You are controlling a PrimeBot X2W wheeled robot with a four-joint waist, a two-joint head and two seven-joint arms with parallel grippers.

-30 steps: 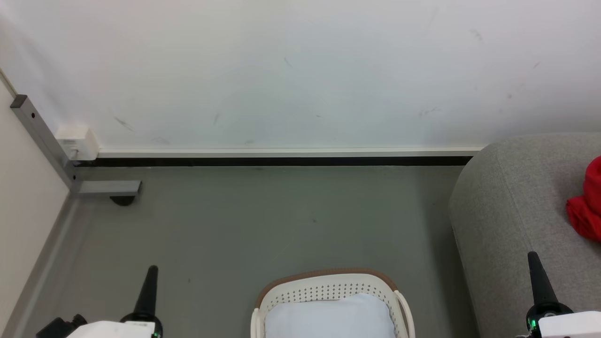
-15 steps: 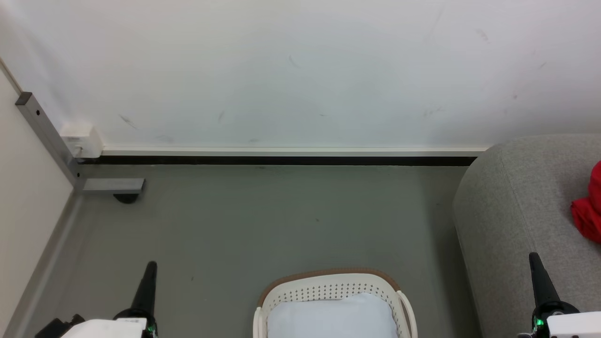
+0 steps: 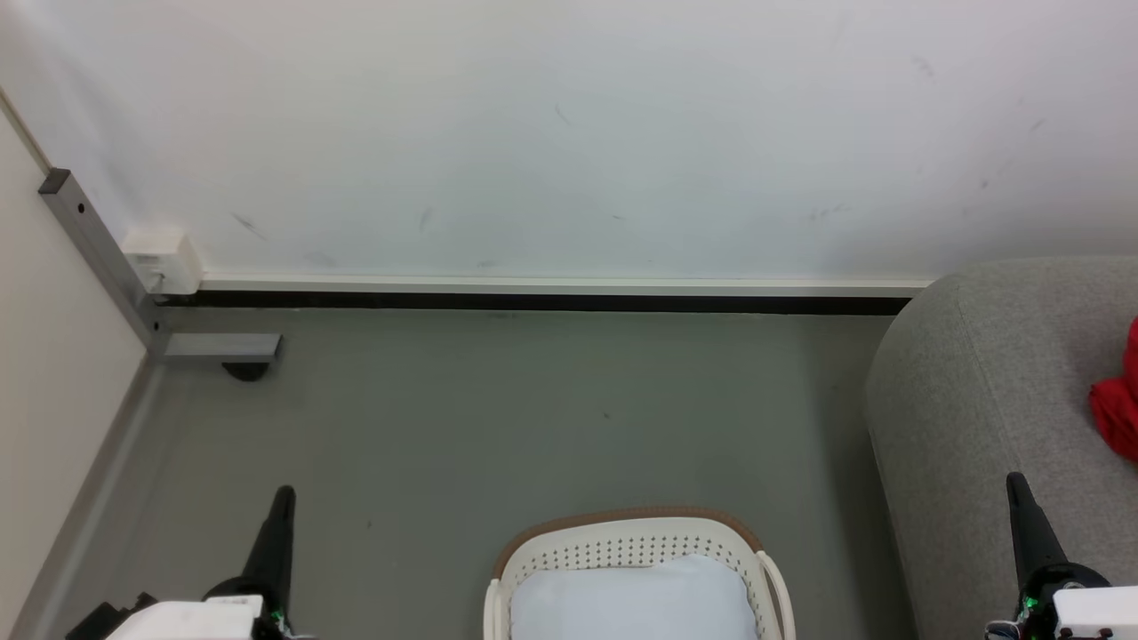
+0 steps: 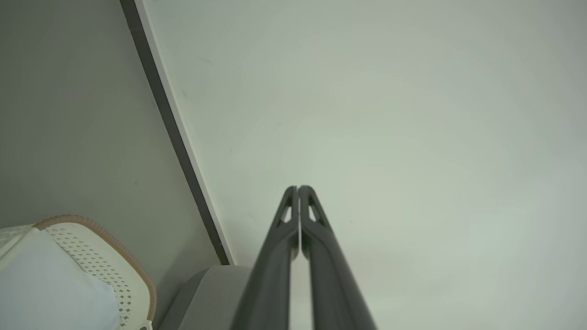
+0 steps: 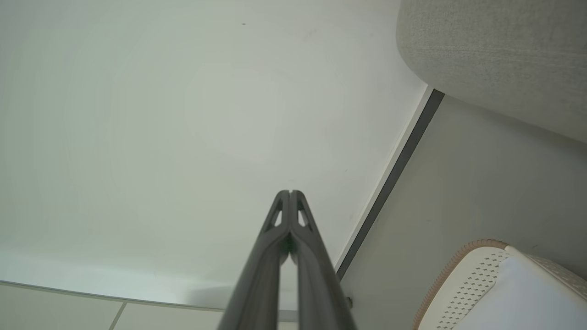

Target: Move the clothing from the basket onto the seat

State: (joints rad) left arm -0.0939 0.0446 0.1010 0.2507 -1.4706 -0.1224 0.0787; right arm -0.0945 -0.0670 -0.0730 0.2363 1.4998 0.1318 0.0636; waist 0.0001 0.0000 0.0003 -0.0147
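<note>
Since the clothing (image 3: 1118, 411) already lies on the seat (image 3: 978, 382), beyond and right of the right gripper (image 5: 290, 192), the move looks done. Both it and the left gripper (image 4: 298, 189) have fingers pressed together, empty. Between them, the basket (image 3: 622, 538) holds a pale cloth (image 3: 636, 600).

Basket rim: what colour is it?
The basket rim is brown; clearest in the head view.

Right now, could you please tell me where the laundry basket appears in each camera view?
Head view: laundry basket at bottom centre.
Left wrist view: laundry basket in the lower left corner.
Right wrist view: laundry basket in the lower right corner.
Shared landmark: the dark baseboard strip at the wall's foot.
</note>
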